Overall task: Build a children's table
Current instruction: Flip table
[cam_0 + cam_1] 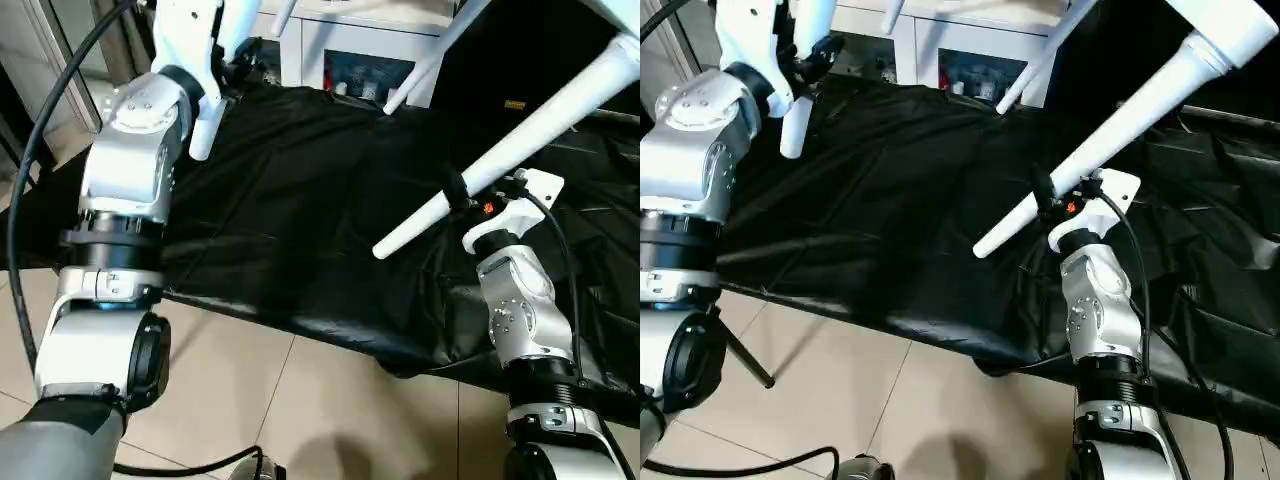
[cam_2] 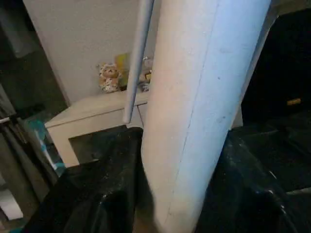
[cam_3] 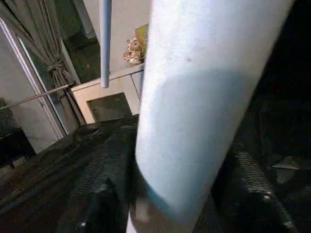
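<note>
The children's table hangs tilted above the black-draped bench, its legs pointing down towards me. A corner of the white tabletop (image 1: 1230,20) shows at the upper right. My right gripper (image 1: 457,196) is shut around the near right leg (image 1: 545,125), a short way up from its tip; this leg looms large in the right wrist view (image 3: 204,97). My left gripper (image 1: 812,55) is shut on the near left leg (image 1: 202,128), close up in the left wrist view (image 2: 204,97). A far leg (image 1: 428,62) slants down to the cloth behind.
Black cloth (image 1: 300,220) covers the bench, sagging over its front edge. Behind it stands a white cabinet with glass doors (image 1: 350,62), with small toys (image 2: 109,77) on top. A black cable (image 1: 40,140) loops past my left arm. Tiled floor (image 1: 260,400) lies below.
</note>
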Available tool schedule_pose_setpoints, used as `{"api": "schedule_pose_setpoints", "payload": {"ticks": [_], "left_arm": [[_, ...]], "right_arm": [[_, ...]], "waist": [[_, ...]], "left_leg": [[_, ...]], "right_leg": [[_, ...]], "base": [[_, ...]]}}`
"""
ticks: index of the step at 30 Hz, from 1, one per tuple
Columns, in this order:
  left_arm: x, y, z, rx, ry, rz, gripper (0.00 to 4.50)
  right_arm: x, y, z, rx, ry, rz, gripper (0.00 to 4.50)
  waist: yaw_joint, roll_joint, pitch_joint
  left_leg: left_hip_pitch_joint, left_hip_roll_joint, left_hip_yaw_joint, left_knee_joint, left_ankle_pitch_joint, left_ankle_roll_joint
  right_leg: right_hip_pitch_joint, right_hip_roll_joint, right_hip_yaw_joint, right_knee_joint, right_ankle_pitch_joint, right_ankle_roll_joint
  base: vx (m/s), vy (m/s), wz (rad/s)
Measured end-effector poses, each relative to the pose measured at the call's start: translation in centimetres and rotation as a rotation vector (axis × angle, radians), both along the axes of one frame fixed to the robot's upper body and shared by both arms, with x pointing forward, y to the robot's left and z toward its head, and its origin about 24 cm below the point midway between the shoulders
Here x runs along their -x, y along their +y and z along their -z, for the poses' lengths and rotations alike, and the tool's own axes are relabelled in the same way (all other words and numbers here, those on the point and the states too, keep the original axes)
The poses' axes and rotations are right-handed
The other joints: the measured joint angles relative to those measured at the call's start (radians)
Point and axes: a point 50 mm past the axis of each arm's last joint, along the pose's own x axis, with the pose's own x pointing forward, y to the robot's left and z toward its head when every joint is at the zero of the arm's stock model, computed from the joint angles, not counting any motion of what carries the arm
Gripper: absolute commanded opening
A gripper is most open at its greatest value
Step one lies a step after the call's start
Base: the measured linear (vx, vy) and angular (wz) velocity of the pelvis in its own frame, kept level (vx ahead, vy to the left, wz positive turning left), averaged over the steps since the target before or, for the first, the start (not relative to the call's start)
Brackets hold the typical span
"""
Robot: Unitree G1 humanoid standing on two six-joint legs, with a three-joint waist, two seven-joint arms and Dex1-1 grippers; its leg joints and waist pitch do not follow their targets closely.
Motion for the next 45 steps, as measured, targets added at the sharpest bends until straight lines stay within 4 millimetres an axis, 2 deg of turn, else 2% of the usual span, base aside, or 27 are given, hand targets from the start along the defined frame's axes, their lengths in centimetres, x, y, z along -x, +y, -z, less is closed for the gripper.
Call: {"api": "schedule_pose_setpoints", "payload": {"ticks": [3, 8, 11, 17, 19, 24, 26, 28, 30, 31, 32, 33, 35, 38, 39, 41, 43, 44, 45], "left_arm": [[0.1, 0.5, 1.1, 0.011, 0.020, -0.020, 1.82], [0.4, 1.3, 3.5, 0.037, 0.067, -0.041, 1.74], [0.6, 1.8, 5.4, 0.052, 0.107, -0.048, 1.70], [1.2, 1.8, 9.6, 0.074, 0.172, -0.029, 1.66], [1.2, 1.9, 10.4, 0.082, 0.171, -0.025, 1.66], [1.0, 1.8, 11.1, 0.063, 0.158, -0.013, 1.66], [0.9, 1.9, 11.6, 0.051, 0.165, -0.017, 1.66], [0.7, 2.3, 12.0, 0.036, 0.175, -0.029, 1.66], [0.6, 2.5, 12.2, 0.032, 0.187, -0.032, 2.22], [0.6, 2.9, 12.4, 0.014, 0.192, -0.036, 2.36], [0.7, 3.2, 12.4, -0.038, 0.196, -0.042, 2.36], [0.7, 3.4, 12.5, -0.072, 0.202, -0.045, 2.36], [1.3, 3.8, 12.8, -0.079, 0.195, -0.048, 2.71], [2.5, 3.8, 13.1, -0.073, 0.200, 0.002, 2.79], [3.0, 3.8, 13.2, -0.059, 0.199, 0.006, 2.85], [4.1, 4.0, 13.2, -0.029, 0.190, 0.016, 3.18], [4.8, 3.9, 13.3, -0.002, 0.186, 0.018, 3.25], [5.3, 4.0, 13.2, 0.019, 0.182, 0.014, 3.25], [5.9, 4.0, 13.2, 0.035, 0.169, 0.010, 3.39]], "right_arm": [[0.0, -0.2, -0.3, 0.018, -0.012, 0.012, 1.75], [0.3, -0.4, -0.9, 0.092, -0.035, 0.069, 1.64], [0.7, -0.7, -1.2, 0.146, -0.042, 0.111, 1.59], [2.5, -0.6, -0.8, 0.251, -0.056, 0.175, 1.57], [3.3, -0.4, -0.5, 0.276, -0.060, 0.191, 1.57], [3.8, 0.1, 0.2, 0.266, -0.043, 0.204, 1.57], [3.8, 0.4, 0.5, 0.263, -0.017, 0.190, 1.57], [3.8, 0.7, 0.8, 0.269, 0.009, 0.170, 1.57], [3.9, 0.9, 1.1, 0.270, 0.020, 0.146, 1.57], [4.0, 1.1, 1.2, 0.275, 0.017, 0.128, 1.92], [4.1, 1.3, 1.2, 0.279, 0.008, 0.111, 1.92], [4.3, 1.6, 1.3, 0.287, -0.003, 0.094, 1.92], [4.7, 2.1, 1.2, 0.288, -0.021, 0.074, 2.31], [5.2, 2.2, 2.1, 0.287, 0.014, 0.061, 2.47], [5.4, 2.3, 2.5, 0.284, 0.027, 0.059, 2.61], [6.0, 2.1, 3.2, 0.284, 0.062, 0.062, 2.77], [6.2, 2.0, 3.0, 0.284, 0.058, 0.063, 2.92], [6.4, 2.0, 2.8, 0.285, 0.050, 0.064, 2.92], [6.8, 1.8, 2.7, 0.287, 0.041, 0.068, 3.14]], "waist": [[0.000, -0.003, 0.001], [0.002, -0.016, 0.007], [0.005, -0.028, 0.011], [0.007, -0.040, 0.010], [0.007, -0.043, 0.009], [0.001, -0.048, 0.006], [-0.005, -0.048, 0.005], [-0.014, -0.051, 0.003], [-0.021, -0.052, 0.001], [-0.026, -0.053, 0.000], [-0.030, -0.052, 0.000], [-0.032, -0.052, 0.000], [-0.039, -0.052, -0.001], [-0.046, -0.050, -0.001], [-0.047, -0.049, -0.001], [-0.049, -0.047, 0.000], [-0.051, -0.045, -0.001], [-0.051, -0.044, -0.001], [-0.051, -0.044, -0.001]], "left_leg": [[0.000, 0.000, 0.000, 0.000, 0.000, 0.000], [0.000, 0.000, 0.001, 0.000, 0.000, 0.000], [-0.001, 0.000, 0.001, -0.001, 0.000, 0.000], [-0.003, 0.000, 0.001, -0.001, -0.001, 0.001], [-0.002, 0.000, 0.001, -0.001, 0.000, 0.001], [0.008, 0.000, 0.001, -0.003, -0.001, 0.001], [0.022, -0.001, 0.001, -0.007, -0.001, 0.000], [0.035, -0.002, 0.001, -0.015, -0.001, 0.000], [0.046, -0.002, 0.001, -0.023, -0.001, 0.000], [0.050, -0.004, 0.001, -0.027, -0.001, 0.000], [0.051, -0.004, 0.001, -0.028, -0.001, 0.000], [0.051, -0.004, 0.001, -0.028, -0.001, 0.000], [0.051, -0.004, 0.001, -0.028, -0.001, -0.001], [0.049, -0.004, 0.002, -0.029, -0.001, -0.001], [0.046, -0.004, 0.003, -0.029, -0.001, -0.001], [0.035, -0.004, 0.003, -0.029, 0.000, -0.002], [0.027, -0.003, 0.003, -0.029, 0.001, -0.003], [0.026, -0.003, 0.003, -0.029, 0.001, -0.003], [0.026, -0.003, 0.003, -0.029, 0.000, -0.002]], "right_leg": [[0.000, 0.000, 0.000, 0.000, 0.000, 0.000], [0.000, 0.000, 0.000, 0.000, 0.000, 0.000], [0.000, 0.000, 0.000, 0.000, 0.000, 0.000], [0.001, 0.000, 0.000, -0.004, 0.000, 0.001], [0.003, 0.000, 0.000, -0.006, 0.001, 0.003], [0.012, -0.001, 0.000, -0.008, 0.001, 0.004], [0.023, -0.001, 0.000, -0.012, -0.002, 0.011], [0.029, -0.001, 0.000, -0.017, -0.003, 0.012], [0.040, -0.001, -0.002, -0.027, -0.003, 0.012], [0.044, -0.001, -0.002, -0.030, -0.003, 0.012], [0.044, -0.001, -0.002, -0.031, -0.003, 0.012], [0.044, -0.001, -0.001, -0.031, -0.003, 0.012], [0.043, -0.001, -0.001, -0.031, -0.003, 0.012], [0.041, -0.001, 0.000, -0.031, -0.001, 0.009], [0.042, -0.001, 0.001, -0.029, 0.001, 0.005], [0.031, -0.001, 0.000, -0.027, 0.000, 0.004], [0.022, 0.000, 0.000, -0.024, 0.000, 0.004], [0.022, 0.000, 0.000, -0.024, 0.000, 0.003], [0.022, 0.000, 0.000, -0.024, -0.001, 0.002]], "base": [[0.000, 0.000, 0.00], [0.000, 0.000, 0.00], [0.000, 0.000, 0.00], [0.000, 0.000, 0.00], [0.000, 0.000, 0.00], [0.000, 0.000, 0.00], [0.000, 0.000, 0.00], [0.000, 0.000, 0.00], [0.000, 0.000, 0.00], [0.000, 0.000, 0.00], [0.000, 0.000, 0.00], [0.000, 0.000, 0.00], [0.000, 0.000, 0.00], [0.000, 0.000, 0.00], [0.052, -0.002, -0.03], [0.054, -0.006, -0.03], [0.000, 0.000, 0.00], [0.000, 0.000, 0.00], [0.000, 0.000, 0.00]]}}
